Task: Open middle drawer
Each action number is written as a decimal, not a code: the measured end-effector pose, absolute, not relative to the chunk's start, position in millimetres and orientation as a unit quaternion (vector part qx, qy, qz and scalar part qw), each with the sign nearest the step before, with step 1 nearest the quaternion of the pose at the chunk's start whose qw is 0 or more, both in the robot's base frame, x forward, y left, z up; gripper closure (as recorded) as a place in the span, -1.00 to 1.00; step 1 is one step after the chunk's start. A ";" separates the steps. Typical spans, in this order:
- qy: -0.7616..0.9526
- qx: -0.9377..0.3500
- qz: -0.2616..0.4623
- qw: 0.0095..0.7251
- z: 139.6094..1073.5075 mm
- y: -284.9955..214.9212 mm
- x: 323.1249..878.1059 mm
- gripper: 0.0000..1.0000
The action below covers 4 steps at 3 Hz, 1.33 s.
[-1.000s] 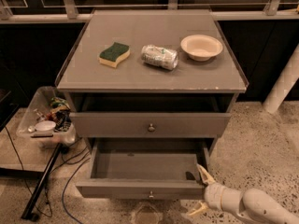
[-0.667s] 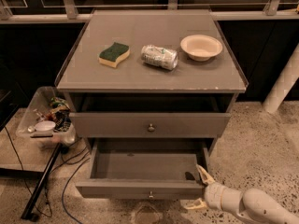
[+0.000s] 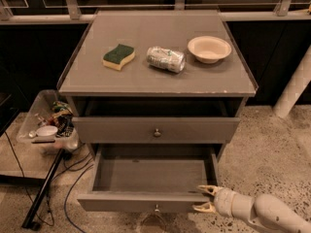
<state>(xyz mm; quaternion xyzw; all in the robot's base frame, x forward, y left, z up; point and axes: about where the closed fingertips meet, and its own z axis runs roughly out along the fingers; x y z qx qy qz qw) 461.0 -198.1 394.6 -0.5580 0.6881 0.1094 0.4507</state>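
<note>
The middle drawer (image 3: 146, 174) is pulled well out of the grey cabinet and its inside is bare. A small round knob (image 3: 156, 208) sits on its low front panel. My gripper (image 3: 198, 198) is at the drawer's right front corner, low near the floor, reaching in from the lower right. Its pale fingers (image 3: 208, 190) are open, one above and one below the front panel's right end. The taller-fronted drawer (image 3: 121, 129) above stands nearly shut. Whatever lies under the open drawer is hidden.
On the cabinet top lie a green-and-yellow sponge (image 3: 118, 56), a crushed can (image 3: 166, 58) and a pale bowl (image 3: 209, 48). A clear bin of clutter (image 3: 48, 125) stands at the left, with a black pole (image 3: 43, 191) and cables on the floor. A white pipe (image 3: 294, 89) rises at the right.
The middle drawer has slid a little further out toward me. The gripper stays at its right front corner, fingers now closer together.
</note>
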 end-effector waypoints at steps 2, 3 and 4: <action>0.688 -0.558 0.109 0.451 404.7 -198.1 463.7 1.00; 0.690 -0.554 0.105 0.454 403.8 -203.6 451.0 1.00; 0.690 -0.554 0.105 0.454 405.8 -203.5 450.6 1.00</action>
